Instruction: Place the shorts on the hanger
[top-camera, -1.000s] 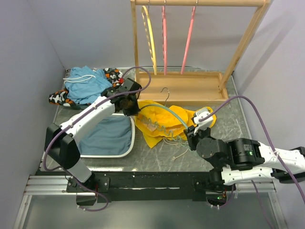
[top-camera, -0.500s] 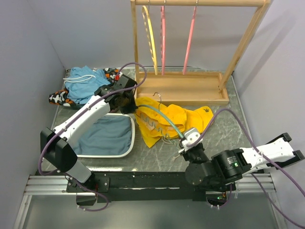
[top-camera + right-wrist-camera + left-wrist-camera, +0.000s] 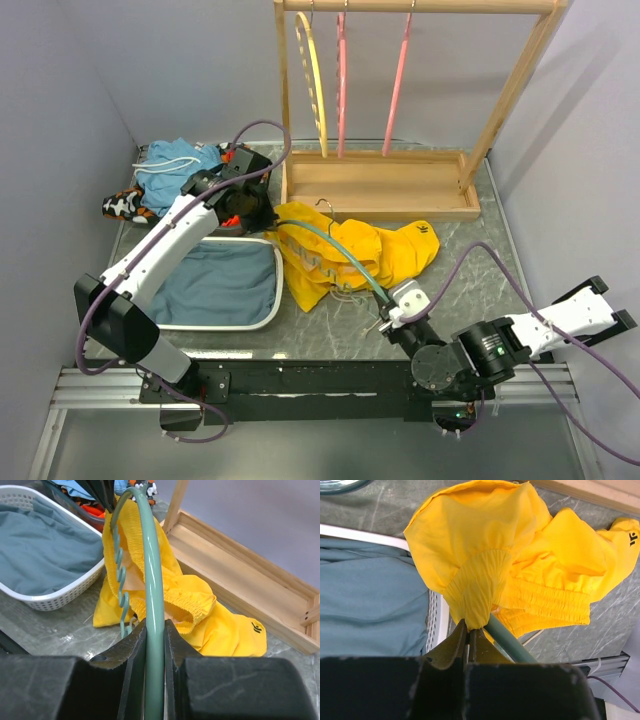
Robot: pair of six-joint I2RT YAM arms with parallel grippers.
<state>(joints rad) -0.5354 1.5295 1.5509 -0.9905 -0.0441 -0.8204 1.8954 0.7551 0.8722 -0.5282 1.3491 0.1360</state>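
The left gripper [image 3: 468, 631] is pinched shut on a gathered fold of the yellow shorts [image 3: 520, 545], at the waistband. The right gripper [image 3: 154, 630] is clamped tight around the teal hanger [image 3: 152, 565], whose arm runs under the bunched waistband.

The shorts lie mid-table, just near of the wooden rack [image 3: 380, 188], which stands along the far edge. A white basket [image 3: 240, 325] sits toward the near left corner, its right rim just beside the shorts. Bare tabletop [image 3: 470, 260] shows between the shorts and the right edge, with a narrow strip along the near edge.

There is one teal hanger and one pair of yellow shorts. Two pink hangers [image 3: 397, 80] and one yellow hanger [image 3: 312, 70] hang on the rack.
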